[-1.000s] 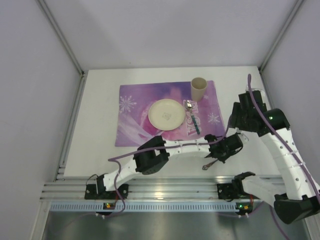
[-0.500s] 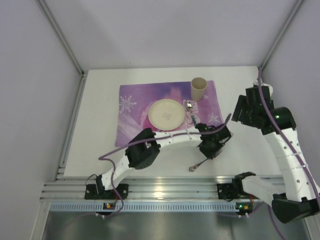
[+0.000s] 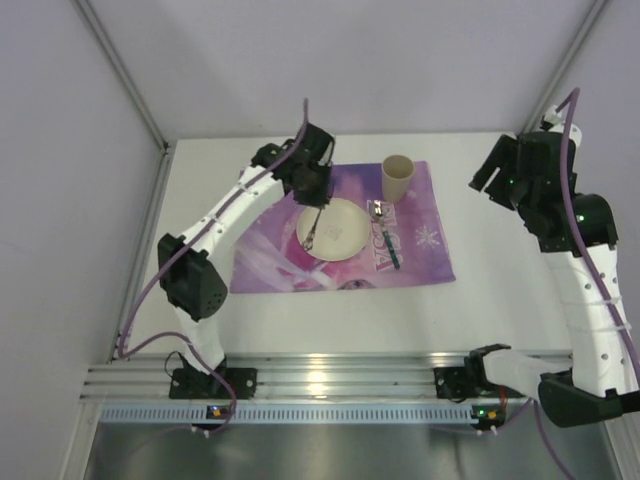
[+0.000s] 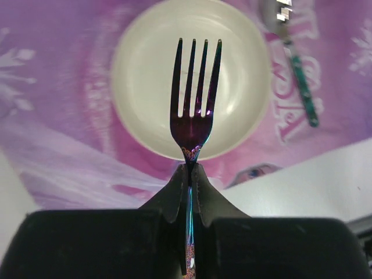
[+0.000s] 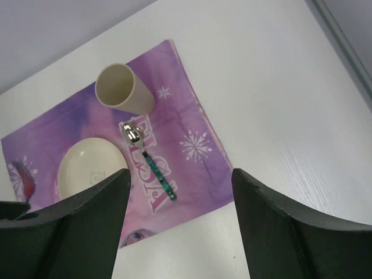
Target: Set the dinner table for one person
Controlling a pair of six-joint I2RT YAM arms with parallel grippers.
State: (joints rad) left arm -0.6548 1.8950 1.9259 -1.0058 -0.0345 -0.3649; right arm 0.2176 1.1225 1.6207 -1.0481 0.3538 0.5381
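Note:
My left gripper (image 3: 314, 198) is shut on an iridescent purple fork (image 3: 314, 230) and holds it above the cream plate (image 3: 340, 232), tines toward the far side. In the left wrist view the jaws (image 4: 190, 174) clamp the fork's neck (image 4: 193, 110) over the plate (image 4: 139, 87). The plate sits on a purple printed placemat (image 3: 270, 250) on the white dinner table (image 3: 490, 290). A teal-handled spoon (image 3: 384, 235) lies right of the plate, and a beige cup (image 3: 397, 177) stands behind it. My right gripper (image 5: 180, 192) is open and empty, high above the table's right side (image 3: 497, 170).
The ribbed aluminium rail (image 3: 300, 385) runs along the near edge. Grey walls enclose the table on three sides. In the right wrist view the cup (image 5: 119, 87), spoon (image 5: 151, 165) and plate (image 5: 90, 165) lie on the placemat (image 5: 192, 133).
My left arm has swung from the near right of the table to the far left, carrying the fork over the plate. My right arm has pulled back and up to the right.

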